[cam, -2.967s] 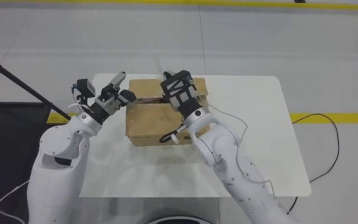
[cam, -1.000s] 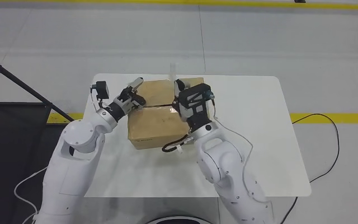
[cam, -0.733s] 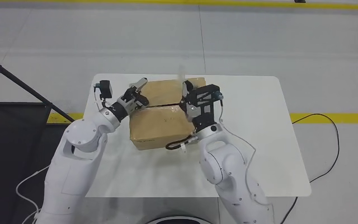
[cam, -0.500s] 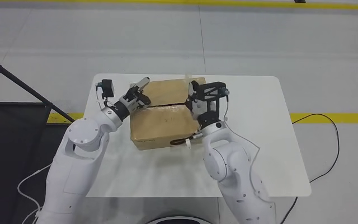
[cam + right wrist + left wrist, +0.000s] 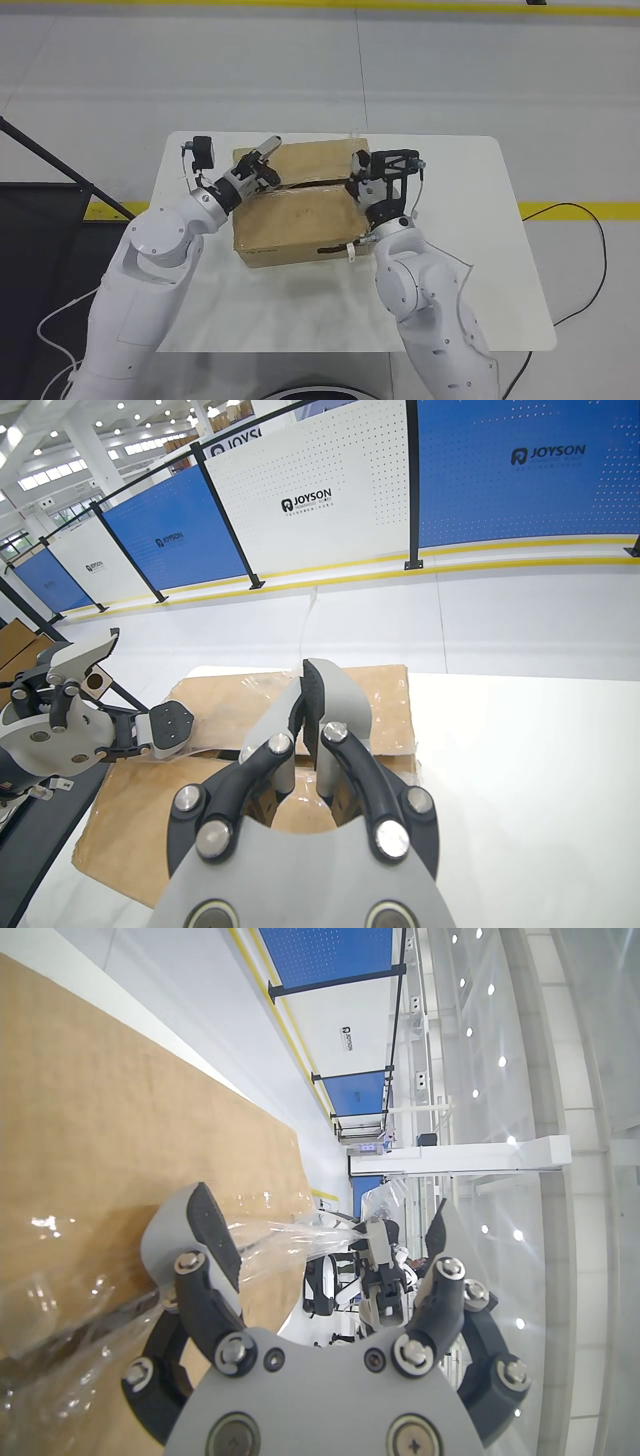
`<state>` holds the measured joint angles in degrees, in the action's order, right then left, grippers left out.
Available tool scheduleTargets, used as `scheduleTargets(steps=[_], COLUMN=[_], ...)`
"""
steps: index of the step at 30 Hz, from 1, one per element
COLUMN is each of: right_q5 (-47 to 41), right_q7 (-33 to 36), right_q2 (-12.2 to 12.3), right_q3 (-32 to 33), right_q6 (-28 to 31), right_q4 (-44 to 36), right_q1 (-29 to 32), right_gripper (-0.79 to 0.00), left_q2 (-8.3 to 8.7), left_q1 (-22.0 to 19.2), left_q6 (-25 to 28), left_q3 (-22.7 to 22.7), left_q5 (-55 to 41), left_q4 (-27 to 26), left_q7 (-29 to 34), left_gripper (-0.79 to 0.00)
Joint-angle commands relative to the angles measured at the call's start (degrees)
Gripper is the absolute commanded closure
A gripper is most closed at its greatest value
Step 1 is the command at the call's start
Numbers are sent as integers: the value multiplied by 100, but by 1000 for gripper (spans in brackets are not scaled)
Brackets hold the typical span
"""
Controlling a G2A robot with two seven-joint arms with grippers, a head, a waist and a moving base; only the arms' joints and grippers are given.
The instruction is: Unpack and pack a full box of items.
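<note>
A brown cardboard box (image 5: 295,215) stands in the middle of the white table (image 5: 470,200), with a dark slit open along its top seam. My right gripper (image 5: 357,165) is over the box's right end, shut on a strip of clear tape (image 5: 306,630) that rises from its fingertips (image 5: 312,685). A stretch of this tape (image 5: 280,1233) runs across the box top (image 5: 100,1118) to the right gripper (image 5: 375,1240). My left gripper (image 5: 268,162) is open at the box's left end, one pad (image 5: 215,1233) lying on the taped cardboard.
Bare table (image 5: 525,750) lies to the right of the box and in front of it. A black stand (image 5: 50,160) slants past the table's left edge. Blue and white fence panels (image 5: 320,515) line the far floor.
My right gripper has travelled right along the top seam, drawing the tape with it. The left gripper has shifted right onto the box's left end. The box has slid slightly right.
</note>
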<state>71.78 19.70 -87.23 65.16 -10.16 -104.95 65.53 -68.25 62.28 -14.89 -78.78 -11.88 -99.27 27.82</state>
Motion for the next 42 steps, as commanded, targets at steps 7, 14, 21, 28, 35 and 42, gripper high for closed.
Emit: scheduleTargets(steps=[7, 14, 21, 28, 35, 42], right_q5=[-138, -155, -201, -260, -322, -365], right_q7=[68, 102, 126, 231, 288, 361], right_q2=[10, 19, 31, 37, 39, 42], right_q3=[145, 213, 294, 345, 373, 402], right_q6=[-11, -28, 20, 37, 51, 46], right_q4=[-21, -25, -24, 46, 149, 180], right_q1=[98, 168, 224, 194, 133, 81], right_gripper=[0, 0, 0, 0, -34, -77], left_q2=[-12, -34, -68, -118, -142, -152], left_q1=[-80, -152, -293, -460, -507, -489], left_q6=[-11, -16, -63, -80, -65, -56], left_q3=[96, 248, 489, 751, 839, 869], left_q5=[-24, -33, 87, 164, 199, 247], left_q4=[-78, -148, -19, 311, 435, 431], left_q7=[-28, -94, -218, -338, -364, -375], left_gripper=[-785, -785, -785, -785, -785, -785])
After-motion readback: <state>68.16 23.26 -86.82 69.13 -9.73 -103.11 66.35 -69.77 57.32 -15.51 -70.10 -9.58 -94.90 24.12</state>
